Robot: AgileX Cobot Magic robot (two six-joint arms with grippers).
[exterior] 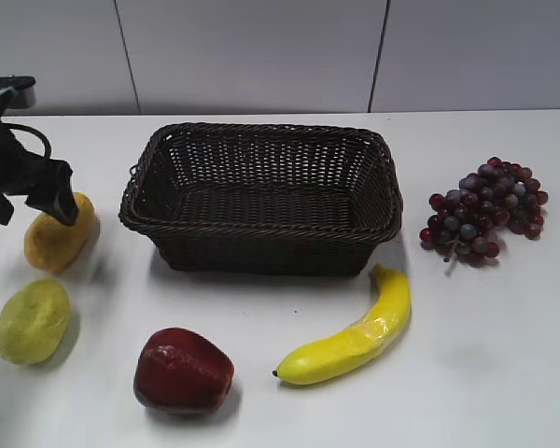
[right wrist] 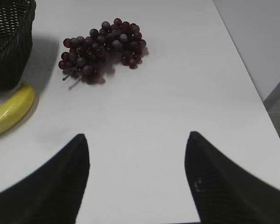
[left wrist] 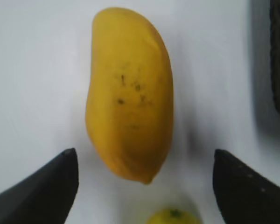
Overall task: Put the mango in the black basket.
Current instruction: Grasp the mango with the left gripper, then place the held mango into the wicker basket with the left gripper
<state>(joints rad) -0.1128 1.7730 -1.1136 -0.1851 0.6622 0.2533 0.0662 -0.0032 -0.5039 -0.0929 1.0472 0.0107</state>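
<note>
Left of the basket (exterior: 261,196), on the counter (exterior: 485,355): mango (left wrist: 129,93), left hand (left wrist: 144,179) wide above it; right hand (right wrist: 137,175) wide, holding nothing

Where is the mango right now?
In the exterior view the mango lies on the table's left side, left of the black basket, under the left gripper.
</note>
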